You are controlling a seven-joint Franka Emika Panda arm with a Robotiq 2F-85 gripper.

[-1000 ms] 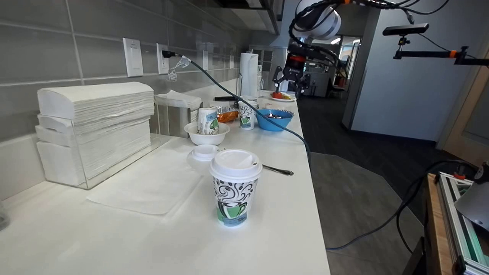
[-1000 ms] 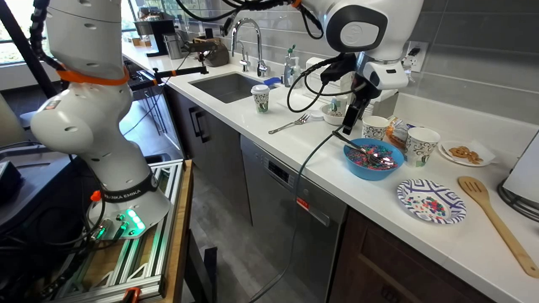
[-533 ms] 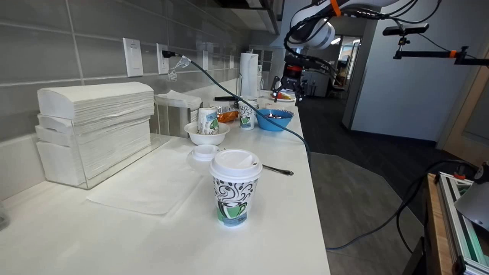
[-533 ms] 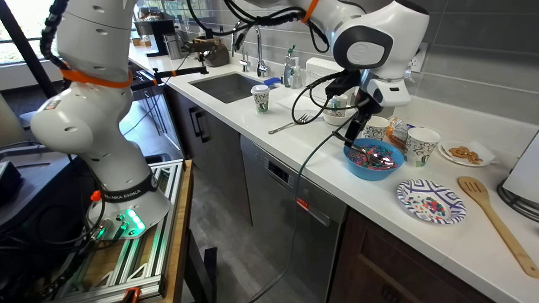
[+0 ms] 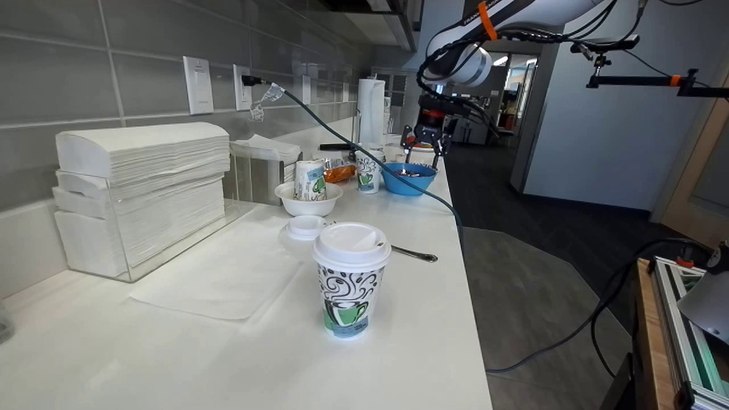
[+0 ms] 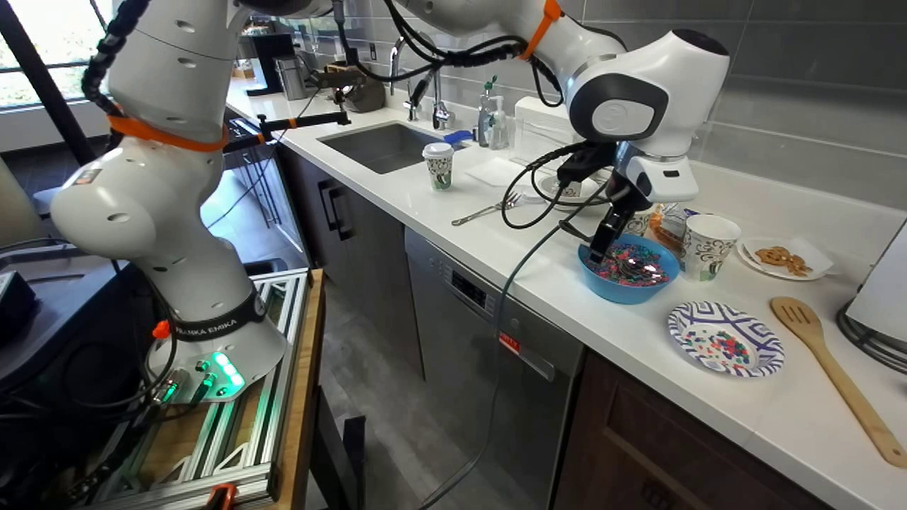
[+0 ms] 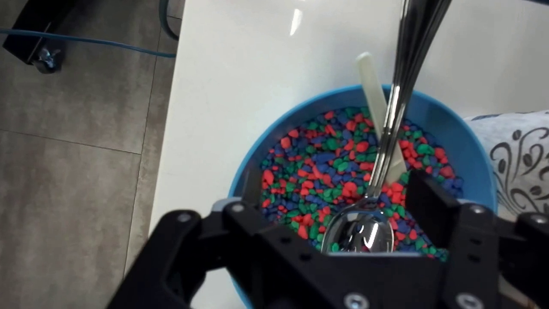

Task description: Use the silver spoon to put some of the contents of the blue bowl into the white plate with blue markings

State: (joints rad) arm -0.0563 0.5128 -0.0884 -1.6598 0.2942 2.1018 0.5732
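Observation:
The silver spoon (image 7: 392, 116) lies in the blue bowl (image 6: 631, 292), its handle leaning out over the rim. The bowl also shows in the wrist view (image 7: 274, 124). The contents (image 7: 317, 167) are small red, green and dark blue pebbles. My gripper (image 7: 337, 193) is open over the bowl, with the spoon between its fingers and nothing held. It also shows in both exterior views (image 5: 422, 162) (image 6: 599, 253). In an exterior view it hides the spoon's handle. The white plate with blue markings (image 6: 684, 329) stands beside the bowl with some pebbles on it.
A pale strip (image 7: 371, 81) lies under the spoon. A cable (image 6: 535, 248) hangs across the counter's front edge near the bowl. Paper cups (image 6: 708, 244) stand beside the bowl. A wooden spatula (image 6: 836, 368) lies past the plate. A fork (image 6: 489, 210) lies on the counter.
My gripper has come down from above the bowl's edge to just over the bowl, shifting toward its middle. The jaws stay open. The spoon, bowl and plate have not visibly moved.

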